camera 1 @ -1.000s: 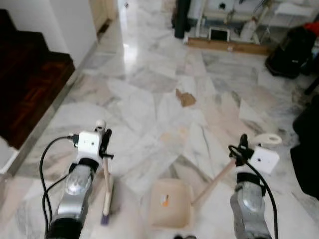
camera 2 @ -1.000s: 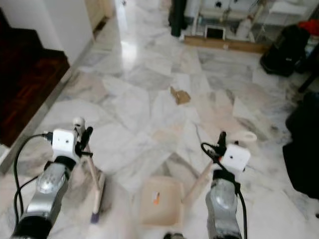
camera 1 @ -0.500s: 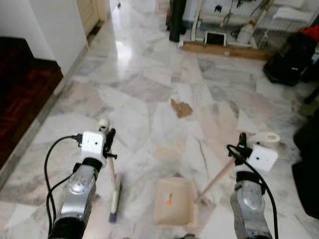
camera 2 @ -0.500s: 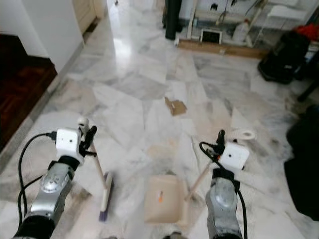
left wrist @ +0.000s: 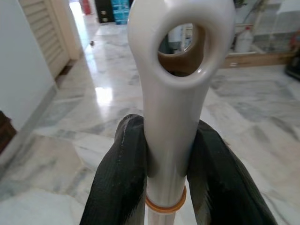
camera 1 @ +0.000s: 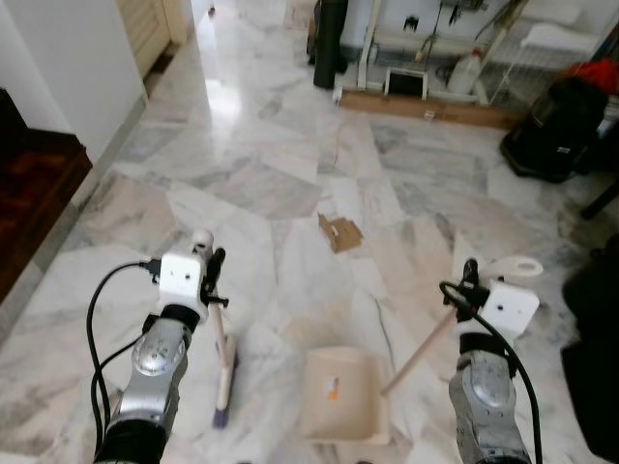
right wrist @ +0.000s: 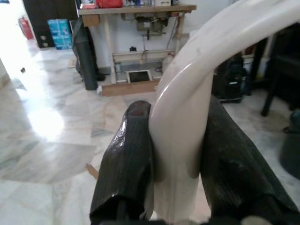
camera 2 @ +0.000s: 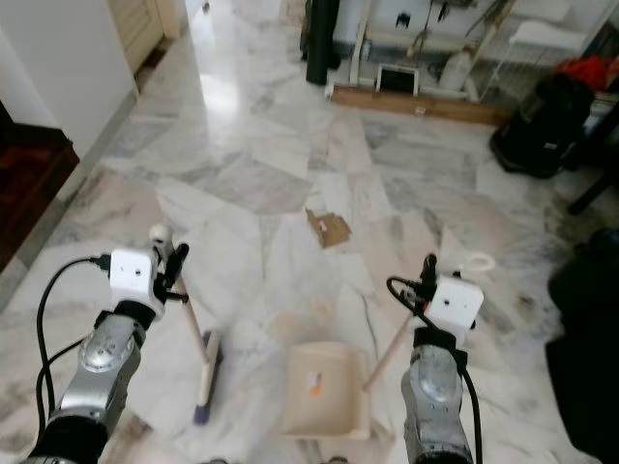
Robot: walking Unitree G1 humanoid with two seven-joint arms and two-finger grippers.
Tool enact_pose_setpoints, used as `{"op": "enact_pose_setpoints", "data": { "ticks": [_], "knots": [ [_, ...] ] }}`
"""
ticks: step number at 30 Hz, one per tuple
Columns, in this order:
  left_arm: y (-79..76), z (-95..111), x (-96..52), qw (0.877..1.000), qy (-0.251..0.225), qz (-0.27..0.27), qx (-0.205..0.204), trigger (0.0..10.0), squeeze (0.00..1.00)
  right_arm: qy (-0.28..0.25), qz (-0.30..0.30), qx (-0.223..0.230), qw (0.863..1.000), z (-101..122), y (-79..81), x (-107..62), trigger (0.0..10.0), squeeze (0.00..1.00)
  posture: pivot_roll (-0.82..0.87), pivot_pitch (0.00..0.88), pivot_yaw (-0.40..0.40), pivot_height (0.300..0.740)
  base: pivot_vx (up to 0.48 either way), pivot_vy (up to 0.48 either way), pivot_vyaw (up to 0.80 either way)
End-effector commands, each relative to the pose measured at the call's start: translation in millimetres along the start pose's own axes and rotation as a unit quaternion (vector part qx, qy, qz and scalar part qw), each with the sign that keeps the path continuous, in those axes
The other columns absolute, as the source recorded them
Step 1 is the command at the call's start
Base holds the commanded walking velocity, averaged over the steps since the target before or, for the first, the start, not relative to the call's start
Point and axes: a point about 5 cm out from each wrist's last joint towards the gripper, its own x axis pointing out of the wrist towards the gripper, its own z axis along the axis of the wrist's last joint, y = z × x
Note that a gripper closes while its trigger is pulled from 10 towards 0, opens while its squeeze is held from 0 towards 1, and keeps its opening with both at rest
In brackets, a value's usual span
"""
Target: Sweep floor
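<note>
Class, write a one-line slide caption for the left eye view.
Left gripper holds a broom, right gripper a dustpan, cardboard scrap ahead.

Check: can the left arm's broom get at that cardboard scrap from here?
Probably not yet. The left gripper holds the broom, whose head sits well short of the cardboard scrap; bare marble floor lies between, nothing blocking.

head pair: high, facing forward-down at marble floor (camera 1: 290,184) | wrist pair: very near, looking along handles toward far shelving (right wrist: 140,28) | shared: floor, cardboard scrap (camera 1: 338,233)
</note>
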Motion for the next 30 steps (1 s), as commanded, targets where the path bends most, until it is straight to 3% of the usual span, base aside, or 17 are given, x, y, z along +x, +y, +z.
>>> {"op": "enact_pose_setpoints", "data": {
  "ticks": [1, 30],
  "knots": [
    [-6.5, 1.9, 0.8, 1.000, -0.007, -0.010, -0.002, 10.0, 0.00, -0.009, -0.011, -0.011, 1.000, 2.2, -10.4, -0.7, 10.0, 0.00, 0.14, 0.158, -0.056, 0.740, 0.480, 0.000, 0.00],
    [-4.7, 4.3, 3.1, 1.000, -0.011, -0.012, 0.001, 10.0, 0.00, -0.021, -0.020, -0.012, 1.000, 6.7, -13.1, 1.5, 10.0, 0.00, 0.14, 0.148, -0.044, 0.740, 0.480, 0.000, 0.00]
  ]
}}
